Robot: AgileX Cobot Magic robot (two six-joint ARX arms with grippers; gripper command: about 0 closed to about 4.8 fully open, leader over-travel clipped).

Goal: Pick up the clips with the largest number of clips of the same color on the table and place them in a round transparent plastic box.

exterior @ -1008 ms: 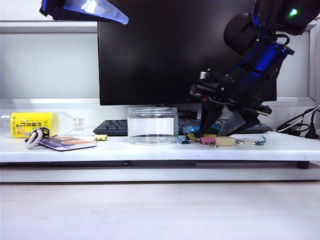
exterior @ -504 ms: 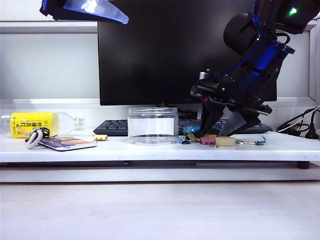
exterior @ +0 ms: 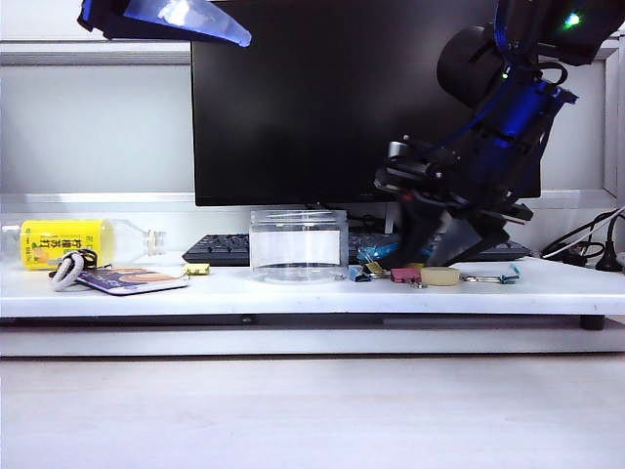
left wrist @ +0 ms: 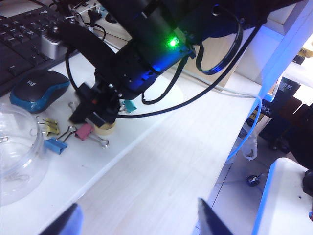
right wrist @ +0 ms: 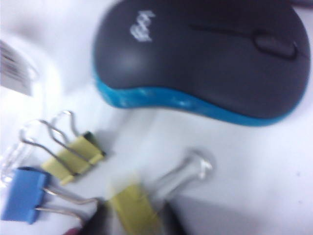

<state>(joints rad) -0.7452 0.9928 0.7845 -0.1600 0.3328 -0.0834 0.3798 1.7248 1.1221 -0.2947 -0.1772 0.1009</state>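
Fingers first: the left gripper (left wrist: 137, 220) hangs high at ten o'clock of the exterior scene, well clear of the desk (exterior: 293, 291), its two fingertips spread wide apart with nothing between them. At eight o'clock a bottle (exterior: 68, 240) lies on its side, and just right of it one yellow clip (exterior: 197, 268) sits alone. At six o'clock stands the box (exterior: 298, 244), upright and holding no yellow clip that I can make out. Just to its right, at about four o'clock, clips lie in a loose cluster in front of the mouse (right wrist: 205, 63): a blue clip (right wrist: 24, 193), a second yellow clip (right wrist: 74, 156) beside it, and a pink clip (exterior: 405, 275). The right gripper (right wrist: 132, 220) is down on this cluster, its dark fingers to either side of a third yellow clip (right wrist: 134, 208). They are narrowed round its body, but the picture is blurred and I cannot tell whether the pads are pressing it yet.

To do this grasp well, I judge the fingers should pinch the clip's flat body, not its wire handles, which would swivel. The close should be firm before any lift, and the lift straight up, so the blue and yellow neighbours are not dragged along. The box is near, at about nine o'clock from the gripper.
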